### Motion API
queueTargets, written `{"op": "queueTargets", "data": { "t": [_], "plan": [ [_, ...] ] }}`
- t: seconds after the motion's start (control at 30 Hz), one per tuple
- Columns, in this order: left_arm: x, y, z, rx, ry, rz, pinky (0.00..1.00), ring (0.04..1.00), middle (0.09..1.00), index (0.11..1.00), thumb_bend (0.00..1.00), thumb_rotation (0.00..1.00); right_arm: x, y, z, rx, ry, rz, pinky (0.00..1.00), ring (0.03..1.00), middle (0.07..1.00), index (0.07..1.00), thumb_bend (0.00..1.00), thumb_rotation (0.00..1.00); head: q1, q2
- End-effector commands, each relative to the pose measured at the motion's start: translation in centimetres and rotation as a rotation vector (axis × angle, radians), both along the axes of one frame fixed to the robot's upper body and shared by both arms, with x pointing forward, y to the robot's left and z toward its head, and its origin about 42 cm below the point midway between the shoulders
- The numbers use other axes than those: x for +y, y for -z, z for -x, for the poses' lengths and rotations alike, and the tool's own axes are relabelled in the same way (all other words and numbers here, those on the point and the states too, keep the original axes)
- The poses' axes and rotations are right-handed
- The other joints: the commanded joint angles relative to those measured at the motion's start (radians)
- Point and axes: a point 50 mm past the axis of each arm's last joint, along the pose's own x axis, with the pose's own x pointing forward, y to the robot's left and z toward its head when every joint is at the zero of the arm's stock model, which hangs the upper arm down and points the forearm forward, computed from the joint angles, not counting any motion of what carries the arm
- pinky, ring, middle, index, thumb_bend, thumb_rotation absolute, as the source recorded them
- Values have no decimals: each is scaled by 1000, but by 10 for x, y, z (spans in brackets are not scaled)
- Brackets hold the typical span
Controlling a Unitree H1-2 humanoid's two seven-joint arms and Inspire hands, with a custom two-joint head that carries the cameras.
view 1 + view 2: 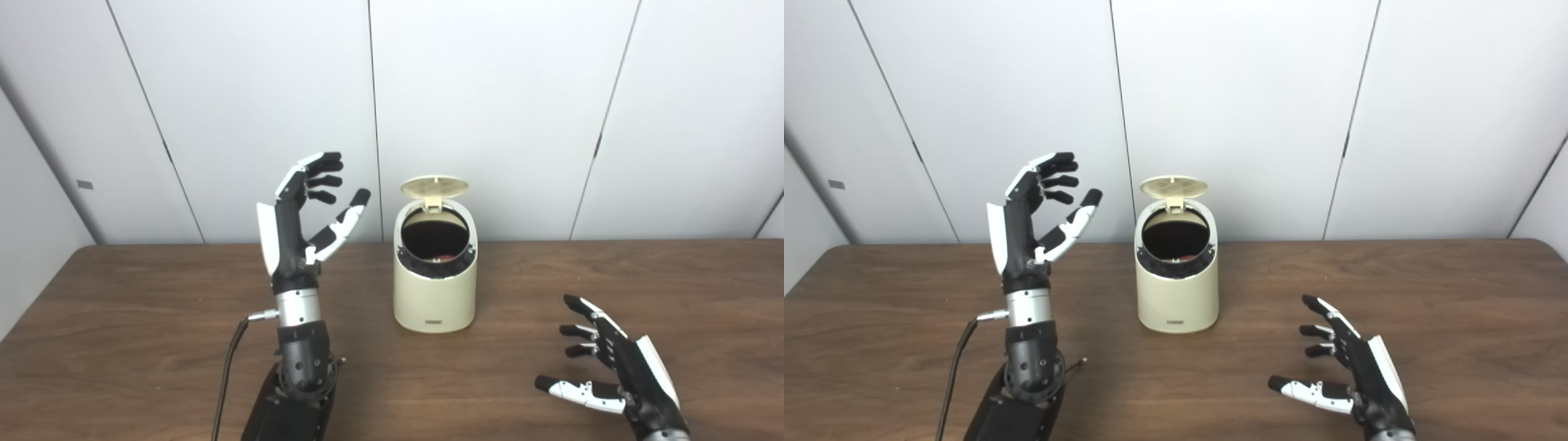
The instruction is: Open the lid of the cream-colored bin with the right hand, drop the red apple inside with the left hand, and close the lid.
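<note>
Lid (434, 185) is the thing left to handle: thin cream plastic disc on a rear hinge, likely light and stiff, probably swings down with a small push, smooth so fingers could slide off. Best contact looks like the top front edge of the lid, pressing it forward and down toward the opening, not gripping it; hinge tab at the back looks small, so a hard shove could strain it. Bin (434, 294) is a cream-colored rounded cylinder with a slanted top opening, dark inner ring, small label low on the front; looks light enough to skid or tip on the counter (153, 318) if pushed sideways. Lid stands open, roughly upright behind the opening, ribbed pattern on its underside. Red apple (445, 254) shows only as a sliver of red deep inside the bin, mostly hidden by the dark interior, so apple looks already dropped in. Left hand (304, 220) is raised upright, fingers spread and loosely curled, holding nothing; bin sits just to its right, near but apart. Right hand (612, 367) hovers low over the counter, fingers spread, empty; bin is up and to its left, well apart. Judged step in hand: closing the lid, not yet done.
</note>
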Motion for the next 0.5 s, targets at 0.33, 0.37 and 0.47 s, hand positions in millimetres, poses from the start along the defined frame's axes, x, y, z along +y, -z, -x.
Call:
{"op": "queueTargets", "data": {
  "t": [0.33, 0.37, 0.47],
  "plan": [
    [53, 27, 34, 143, 199, 3, 547, 680, 738, 751, 681, 264, -4, -47, -32, -179, -50, -28, 677, 801, 891, 863, 636, 208, 4, -5],
    [56, 33, 37, 171, 218, -9, 556, 691, 750, 766, 699, 279, -4, -53, -39, -205, -60, -20, 697, 812, 887, 861, 624, 213, 4, -5],
    [64, 46, 43, 230, 254, -32, 565, 707, 778, 797, 734, 290, -3, -70, -57, -269, -87, 23, 724, 825, 882, 851, 641, 272, 2, -7]
  ]
}}
